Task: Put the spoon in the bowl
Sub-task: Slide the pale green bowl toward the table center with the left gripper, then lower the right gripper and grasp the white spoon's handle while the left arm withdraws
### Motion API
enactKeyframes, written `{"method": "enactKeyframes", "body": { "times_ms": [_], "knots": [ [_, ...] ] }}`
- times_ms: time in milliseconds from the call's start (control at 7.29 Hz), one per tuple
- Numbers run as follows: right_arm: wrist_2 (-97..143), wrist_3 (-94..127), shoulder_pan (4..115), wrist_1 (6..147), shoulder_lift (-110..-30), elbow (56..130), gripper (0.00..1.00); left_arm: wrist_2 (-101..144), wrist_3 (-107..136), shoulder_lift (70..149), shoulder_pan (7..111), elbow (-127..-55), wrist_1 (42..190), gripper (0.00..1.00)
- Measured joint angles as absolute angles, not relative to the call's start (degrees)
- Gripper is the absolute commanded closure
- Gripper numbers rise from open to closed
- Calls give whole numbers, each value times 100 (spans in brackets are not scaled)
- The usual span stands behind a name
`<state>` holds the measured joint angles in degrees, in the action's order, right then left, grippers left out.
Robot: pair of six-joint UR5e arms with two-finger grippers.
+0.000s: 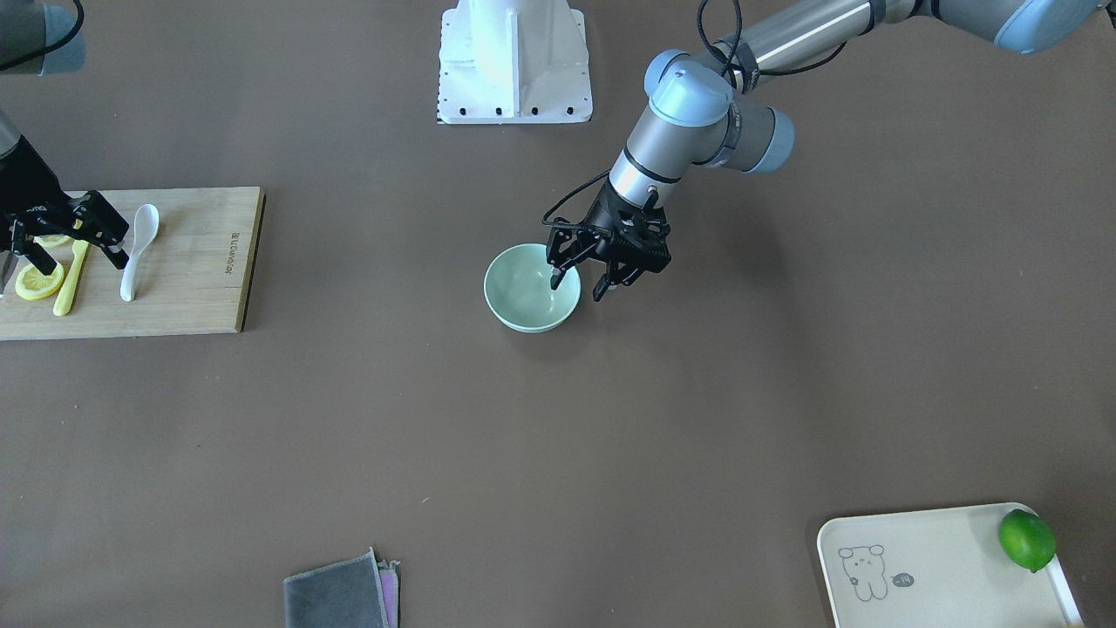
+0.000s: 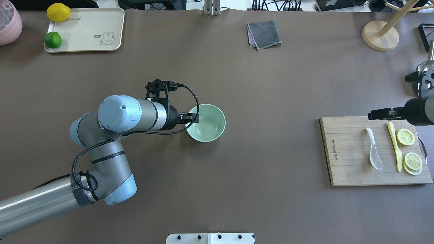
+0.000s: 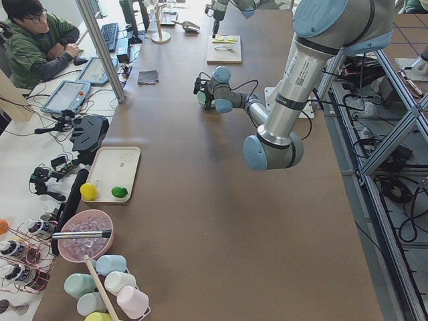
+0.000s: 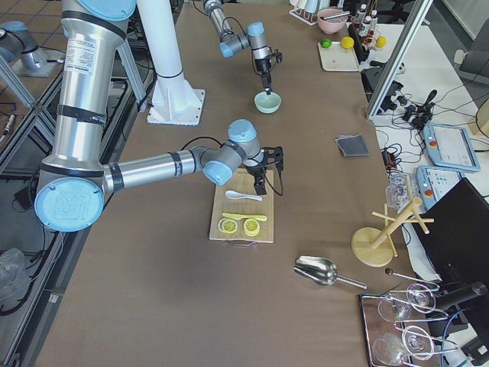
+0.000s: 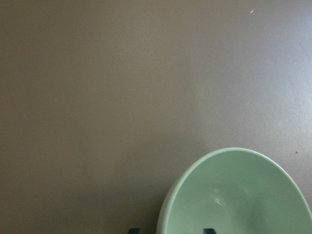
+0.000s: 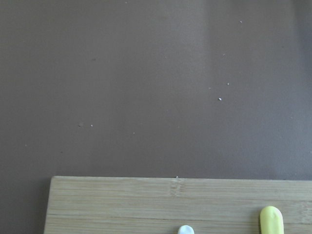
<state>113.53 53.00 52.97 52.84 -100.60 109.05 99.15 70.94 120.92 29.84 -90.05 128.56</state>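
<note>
We see the spoon (image 1: 139, 253), glossy white with a short curved handle, lying flat on a wooden board (image 1: 200, 279) at the desk's (image 1: 610, 453) end, scoop toward the robot, well apart from the bowl (image 1: 523, 292). The bowl, pale mint-green and round, stands upright and empty near the desk's middle
</note>
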Motion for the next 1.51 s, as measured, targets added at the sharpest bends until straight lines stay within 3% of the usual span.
{"method": "enactKeyframes", "body": {
  "times_ms": [274, 548, 823, 1234, 1371, 1508],
  "knots": [
    [11309, 5326, 5261, 5290, -10054, 10861, 1, 10653, 6702, 11676, 3660, -9229, 12853, 2],
    [11047, 5417, 5090, 5291, -10066, 10789, 1, 11345, 5651, 10661, 4335, -9693, 12871, 2],
    [10820, 5468, 4855, 5289, -10086, 10708, 9, 12094, 4072, 9666, 5216, -9930, 12908, 2],
    [10533, 5677, 4427, 5285, -10150, 10615, 19, 12616, 3215, 9257, 5826, -9948, 12922, 2],
    [10459, 5701, 4326, 5283, -10162, 10563, 36, 12632, 3186, 9247, 5850, -9953, 12926, 2],
    [10421, 5736, 4268, 5283, -10165, 10528, 64, 12630, 3180, 9250, 5855, -9954, 12926, 2]
  ]
}}
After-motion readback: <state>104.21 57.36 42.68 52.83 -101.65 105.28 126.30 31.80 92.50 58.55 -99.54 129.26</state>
